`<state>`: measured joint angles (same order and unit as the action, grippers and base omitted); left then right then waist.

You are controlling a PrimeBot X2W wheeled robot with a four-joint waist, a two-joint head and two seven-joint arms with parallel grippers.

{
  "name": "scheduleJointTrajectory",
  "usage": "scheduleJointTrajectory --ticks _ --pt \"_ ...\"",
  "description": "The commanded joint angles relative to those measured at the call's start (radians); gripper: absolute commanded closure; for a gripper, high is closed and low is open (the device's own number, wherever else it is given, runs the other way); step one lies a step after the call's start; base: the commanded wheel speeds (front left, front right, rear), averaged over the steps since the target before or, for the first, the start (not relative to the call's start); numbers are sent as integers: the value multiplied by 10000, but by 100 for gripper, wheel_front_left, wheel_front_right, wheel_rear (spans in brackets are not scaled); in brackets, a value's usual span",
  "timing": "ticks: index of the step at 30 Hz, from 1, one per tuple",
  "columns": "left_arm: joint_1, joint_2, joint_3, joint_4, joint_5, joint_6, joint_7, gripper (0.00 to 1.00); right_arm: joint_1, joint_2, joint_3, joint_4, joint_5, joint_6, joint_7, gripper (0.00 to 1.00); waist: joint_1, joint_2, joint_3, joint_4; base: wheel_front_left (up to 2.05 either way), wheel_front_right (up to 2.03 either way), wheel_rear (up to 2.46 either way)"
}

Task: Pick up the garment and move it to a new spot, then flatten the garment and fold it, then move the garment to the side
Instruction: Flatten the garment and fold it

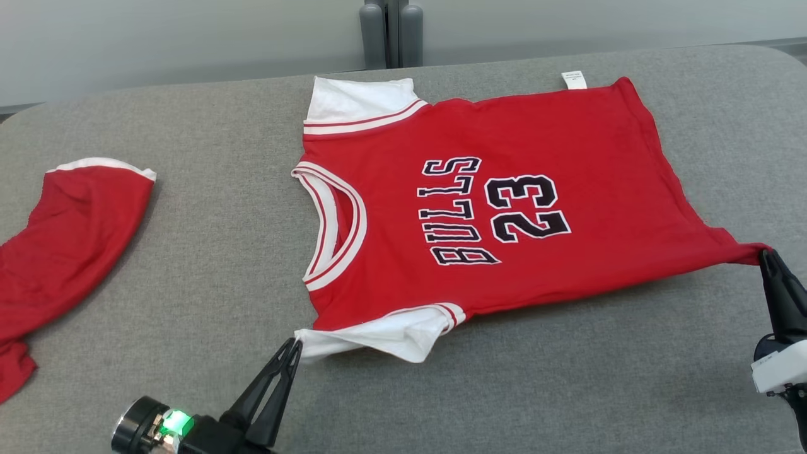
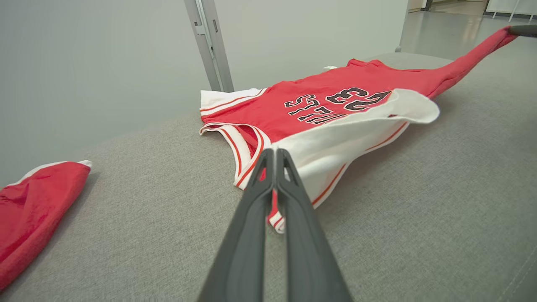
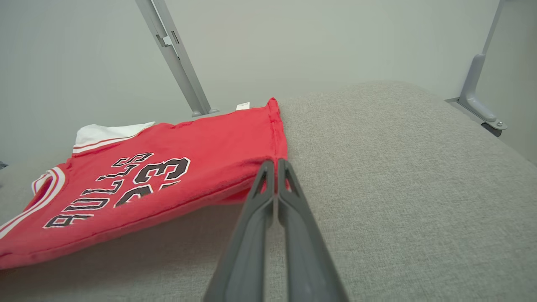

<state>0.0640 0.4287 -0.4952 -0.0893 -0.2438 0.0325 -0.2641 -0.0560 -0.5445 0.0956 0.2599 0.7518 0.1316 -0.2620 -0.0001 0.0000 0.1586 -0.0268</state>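
Observation:
The garment [image 1: 504, 208] is a red shirt with white sleeves and "BULLS 23" in black, spread across the grey table with its neck toward the left. My left gripper [image 1: 295, 343] is shut on the near white sleeve's edge, lifted a little off the table [image 2: 275, 153]. My right gripper [image 1: 766, 255] is shut on the near hem corner, pulling it taut to the right [image 3: 275, 162]. The near edge of the garment [image 3: 168, 184] hangs above the table between the two grips.
A second red garment with white trim [image 1: 63, 252] lies at the table's left edge [image 2: 29, 209]. The grey fabric-covered table [image 1: 504, 391] has bare room in front and to the right. A grey post [image 1: 391, 31] stands behind the far edge.

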Motion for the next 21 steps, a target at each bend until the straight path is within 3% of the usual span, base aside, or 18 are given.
scheduleJointTrajectory --ticks 1,10,21 --pt "-379 -111 19 158 56 -72 -5 100 -68 68 49 170 -40 -17 -40 100 1 0 16 20 0 0 0" --pt "-2129 -481 -246 1623 508 -450 16 100 -872 63 484 1165 344 -17 -35 100 1 0 377 269 0 0 0" --pt "-5028 -1066 -688 3392 1038 -1061 10 100 -2480 -337 792 1971 513 -17 -35 100 1 0 1559 679 0 0 0"
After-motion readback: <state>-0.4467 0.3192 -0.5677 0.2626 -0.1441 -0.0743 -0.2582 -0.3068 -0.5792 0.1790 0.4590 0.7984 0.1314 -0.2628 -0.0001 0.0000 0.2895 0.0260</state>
